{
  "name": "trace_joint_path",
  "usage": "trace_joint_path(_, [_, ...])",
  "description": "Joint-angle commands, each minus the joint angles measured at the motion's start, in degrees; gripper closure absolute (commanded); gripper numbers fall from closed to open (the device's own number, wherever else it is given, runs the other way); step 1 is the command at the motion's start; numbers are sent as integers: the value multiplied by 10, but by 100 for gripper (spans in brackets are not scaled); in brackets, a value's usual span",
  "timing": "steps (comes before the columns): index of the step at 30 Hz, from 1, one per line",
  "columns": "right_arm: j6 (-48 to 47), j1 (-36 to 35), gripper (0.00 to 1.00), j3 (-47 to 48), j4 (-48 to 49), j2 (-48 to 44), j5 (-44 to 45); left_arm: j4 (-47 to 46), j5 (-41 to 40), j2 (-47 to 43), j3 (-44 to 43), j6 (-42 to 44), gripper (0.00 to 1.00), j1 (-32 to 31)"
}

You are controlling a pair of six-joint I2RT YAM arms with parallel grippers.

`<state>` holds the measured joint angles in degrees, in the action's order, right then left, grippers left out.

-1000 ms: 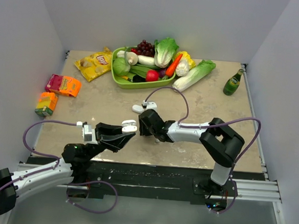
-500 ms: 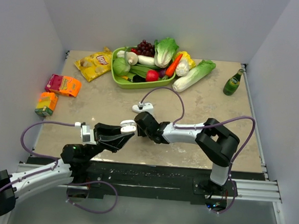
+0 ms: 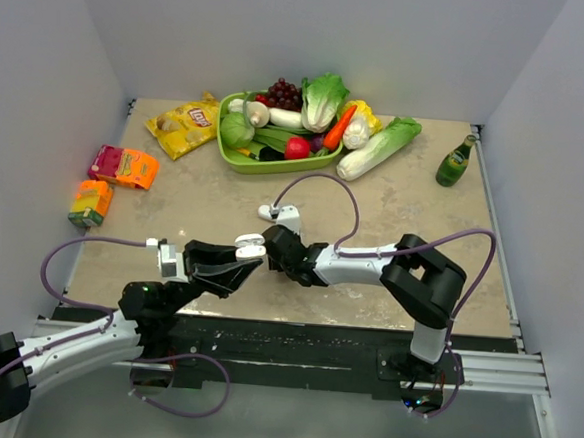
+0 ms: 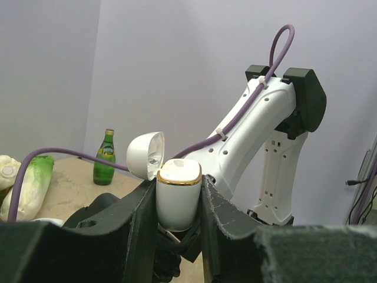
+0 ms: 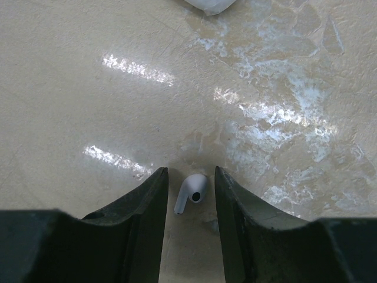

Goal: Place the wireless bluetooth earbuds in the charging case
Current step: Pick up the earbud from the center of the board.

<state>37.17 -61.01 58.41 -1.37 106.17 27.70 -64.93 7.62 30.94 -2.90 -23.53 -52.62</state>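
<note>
I see one tiny glossy white plastic earbud (image 5: 191, 193) low in the middle of the right wrist view, lying on the mottled beige table (image 5: 88, 106); the right gripper (image 5: 190, 178) stands spread around it, neither finger visibly touching; centre of the left wrist view, the left gripper (image 4: 178, 190) pinches the upright white gold-rimmed charging case (image 4: 178, 203), lid (image 4: 146, 154) hinged open.

The left pincer (image 3: 248, 252) squeezes a white charging case (image 3: 252, 242) at its tip. The right pincer (image 3: 273, 246) is just beside it, low over the table (image 3: 173, 201). Just behind the right pincer lies a second white case (image 3: 280, 214). Far past both pincers sits a green tray (image 3: 238, 161) of veggies.
</note>
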Motion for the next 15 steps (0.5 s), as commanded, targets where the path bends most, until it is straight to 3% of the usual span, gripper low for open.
trace_joint_path(1, [27,-8,59,-21,-84,16,-7,-18,-4,-8,134,-13,100,-2])
trace_joint_path(15, [14,-9,66,-6,-101,23,-41,-18,-6,-14,140,-15,100,-2])
